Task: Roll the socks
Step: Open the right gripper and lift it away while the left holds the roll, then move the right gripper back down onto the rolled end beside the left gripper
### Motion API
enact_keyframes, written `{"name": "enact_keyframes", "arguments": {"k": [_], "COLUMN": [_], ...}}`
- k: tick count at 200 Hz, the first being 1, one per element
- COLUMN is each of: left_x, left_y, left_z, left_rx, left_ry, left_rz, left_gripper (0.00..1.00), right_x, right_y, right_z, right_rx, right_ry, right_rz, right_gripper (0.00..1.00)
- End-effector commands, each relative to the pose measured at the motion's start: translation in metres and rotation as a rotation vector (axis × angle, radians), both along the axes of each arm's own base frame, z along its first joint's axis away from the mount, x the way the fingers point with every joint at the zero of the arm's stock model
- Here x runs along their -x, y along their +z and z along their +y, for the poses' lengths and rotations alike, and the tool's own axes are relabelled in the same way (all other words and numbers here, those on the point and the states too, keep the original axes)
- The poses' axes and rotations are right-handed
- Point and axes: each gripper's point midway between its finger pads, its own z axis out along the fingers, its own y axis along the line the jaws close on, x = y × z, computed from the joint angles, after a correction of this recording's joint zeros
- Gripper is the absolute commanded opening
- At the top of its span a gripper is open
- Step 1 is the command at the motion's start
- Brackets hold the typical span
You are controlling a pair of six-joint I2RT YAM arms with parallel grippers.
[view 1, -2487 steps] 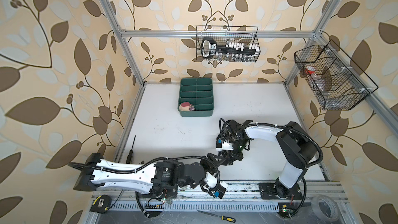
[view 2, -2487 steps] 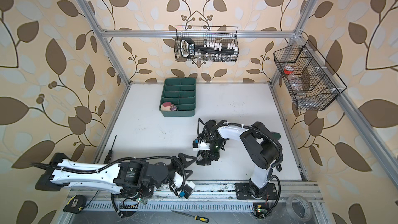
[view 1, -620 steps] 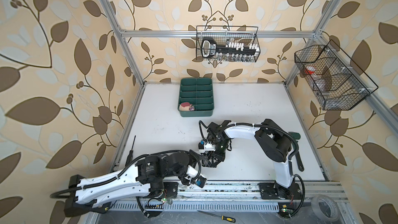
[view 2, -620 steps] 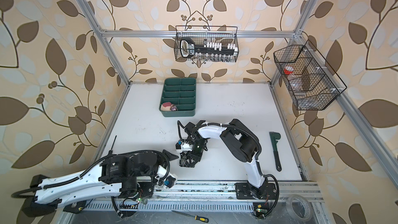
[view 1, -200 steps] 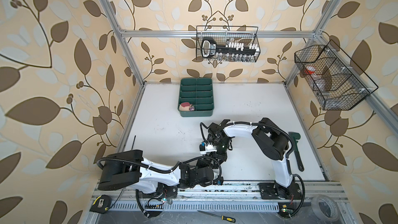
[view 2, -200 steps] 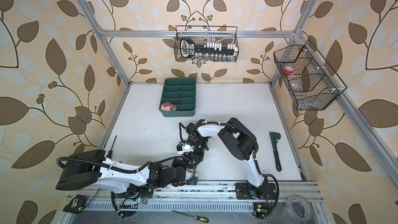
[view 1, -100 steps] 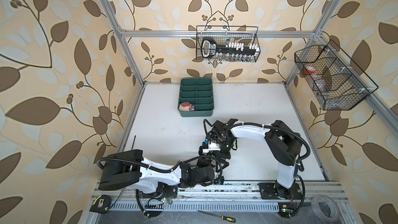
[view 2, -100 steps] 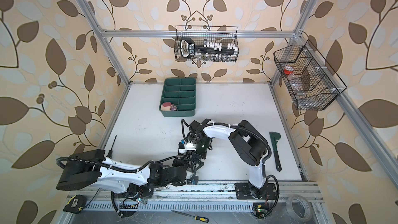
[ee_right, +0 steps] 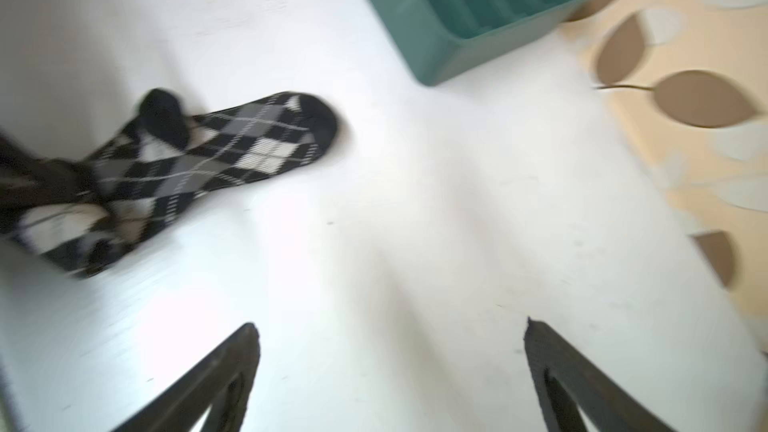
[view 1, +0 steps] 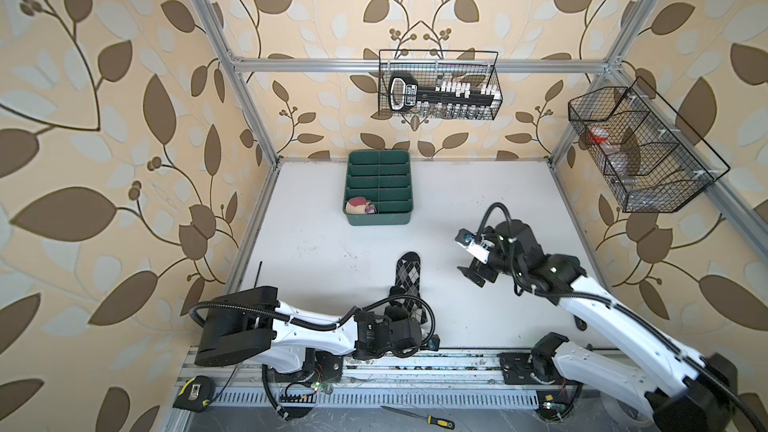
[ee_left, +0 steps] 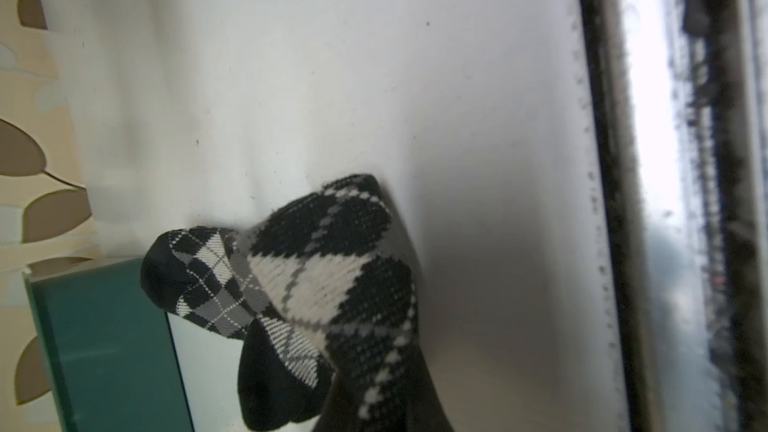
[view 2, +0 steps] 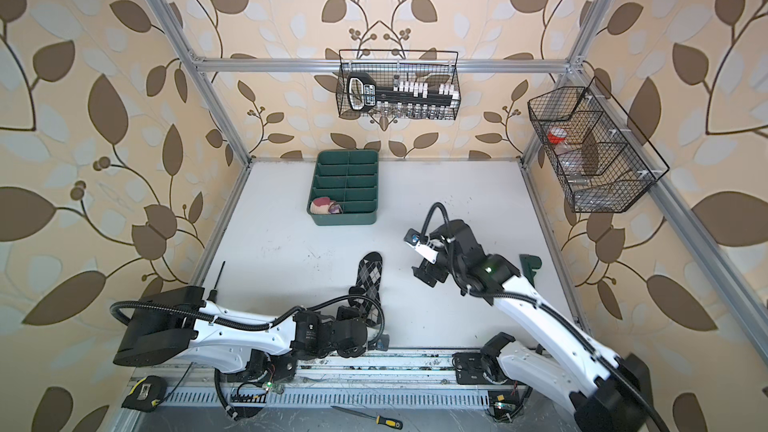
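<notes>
The long argyle sock [view 1: 408, 278] lies stretched on the white table, toe pointing toward the green tray, in both top views [view 2: 370, 278]. My left gripper [view 1: 409, 312] is shut on its near cuff end. In the left wrist view the sock [ee_left: 332, 268] bunches up from the jaws and hides the fingers. My right gripper [view 1: 476, 275] hovers open to the right of the sock, apart from it. Its fingertips [ee_right: 249, 336] frame bare table, with the sock [ee_right: 232, 147] off to one side. The rolled beige and maroon sock [view 1: 359, 205] sits in the tray's near-left compartment.
The green divided tray [view 1: 378, 219] stands at the back middle. A green wrench [view 2: 530, 265] lies behind the right arm. A black screwdriver [view 1: 258, 274] lies along the left edge. Two wire baskets [view 1: 438, 85] hang on the walls.
My right gripper has opened, let go of the argyle sock and pulled away to the right. The sock now lies stretched out in plain view. The left arm has come down and closed its gripper on the sock.
</notes>
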Motion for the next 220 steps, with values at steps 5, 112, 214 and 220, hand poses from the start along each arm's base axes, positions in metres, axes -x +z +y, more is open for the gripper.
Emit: {"name": "enact_keyframes", "arguments": {"k": [5,112,214,220], "left_x": [0.005,0.035,0.062,0.062], "left_y": [0.011,-0.011,-0.034,-0.034], "left_z": [-0.014,-0.043,-0.046,-0.046], "left_rx": [0.047,0.14,0.17,0.17], "left_ry": [0.069,0.224,0.326,0.337], "left_rz": [0.09,0.412,0.742,0.764], "left_gripper": [0.0,0.0,0.0,0.0], "right_x": [-0.011,0.017,0.03,0.031], "right_y": [0.024,0.025,0.026,0.026], "right_z": [-0.039,-0.031,-0.027,-0.028], "right_rx": [-0.105,-0.053,0.015,0.024], "right_ry": [-0.242,-0.1,-0.009,-0.004], "right_rz": [-0.223,-0.289,-0.266,-0.269], "right_gripper": [1.0,1.0,1.0,1.0]}}
